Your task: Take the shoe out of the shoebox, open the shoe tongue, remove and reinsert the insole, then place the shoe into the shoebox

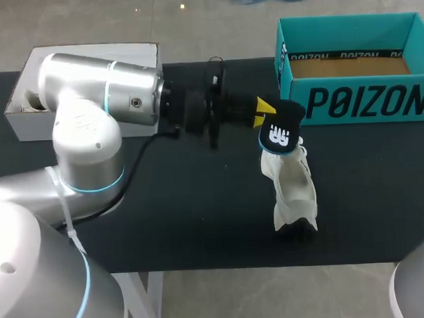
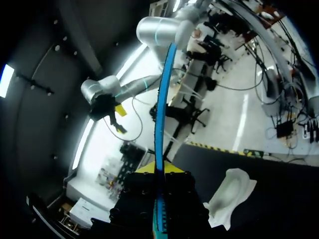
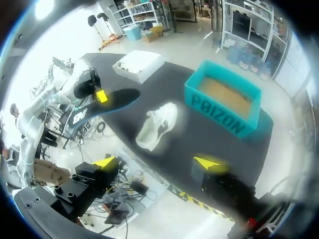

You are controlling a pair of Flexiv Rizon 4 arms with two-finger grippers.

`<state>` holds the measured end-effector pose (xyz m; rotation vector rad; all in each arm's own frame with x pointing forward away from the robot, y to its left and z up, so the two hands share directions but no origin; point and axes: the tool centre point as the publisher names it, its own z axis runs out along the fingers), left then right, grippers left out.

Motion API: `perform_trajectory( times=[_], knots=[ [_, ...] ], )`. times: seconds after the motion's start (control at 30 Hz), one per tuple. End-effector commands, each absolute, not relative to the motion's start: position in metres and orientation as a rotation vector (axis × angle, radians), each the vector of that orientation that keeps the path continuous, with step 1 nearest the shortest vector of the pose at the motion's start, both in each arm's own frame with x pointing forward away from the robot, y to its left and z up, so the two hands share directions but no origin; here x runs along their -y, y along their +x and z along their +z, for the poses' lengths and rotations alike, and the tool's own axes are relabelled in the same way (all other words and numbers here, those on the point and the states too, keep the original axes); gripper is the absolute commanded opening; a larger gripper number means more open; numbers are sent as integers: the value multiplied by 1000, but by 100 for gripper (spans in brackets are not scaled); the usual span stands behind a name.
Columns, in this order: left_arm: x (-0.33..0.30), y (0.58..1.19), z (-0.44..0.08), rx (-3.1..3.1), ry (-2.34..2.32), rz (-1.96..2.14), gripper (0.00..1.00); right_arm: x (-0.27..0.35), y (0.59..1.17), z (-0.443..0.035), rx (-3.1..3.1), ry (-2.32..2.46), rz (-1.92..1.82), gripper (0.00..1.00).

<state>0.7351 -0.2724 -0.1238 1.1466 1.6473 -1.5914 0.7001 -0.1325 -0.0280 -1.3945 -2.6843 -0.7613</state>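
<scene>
A white shoe (image 1: 292, 191) lies on the black table (image 1: 186, 216), also seen in the right wrist view (image 3: 157, 124) and beside my left gripper's fingers (image 2: 230, 196). My left gripper (image 1: 263, 111) is above the shoe's toe end, shut on a black insole with a blue edge (image 1: 281, 130). In the left wrist view the insole (image 2: 160, 114) stands edge-on between the yellow tips of the left gripper (image 2: 155, 167). The teal shoebox (image 1: 357, 100) stands at the back right, with no shoe in it. My right gripper (image 3: 157, 163) is open, high off the table's front side, with nothing between its fingers.
A white box (image 1: 26, 104) sits at the back left, partly behind my left arm (image 1: 90, 108). From the right wrist view the white box (image 3: 137, 64), teal shoebox (image 3: 224, 102), insole (image 3: 107, 107) and left gripper (image 3: 99, 94) all show.
</scene>
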Motion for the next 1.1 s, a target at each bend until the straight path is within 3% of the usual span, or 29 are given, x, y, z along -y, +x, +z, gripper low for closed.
perform_trajectory(
  times=[0.03, 0.77, 1.1],
  knots=[
    [276, 719, -129, -1643, 1140, -1654, 0, 132, 703, -27, 2682, -1393, -753, 100],
    [315, 657, -184, -1717, 1058, -1971, 0, 132, 703, -27, 2682, -1393, -753, 100],
    [306, 654, -204, -1788, 1059, -1951, 0, 132, 703, -27, 2682, -1393, -753, 100]
  ],
)
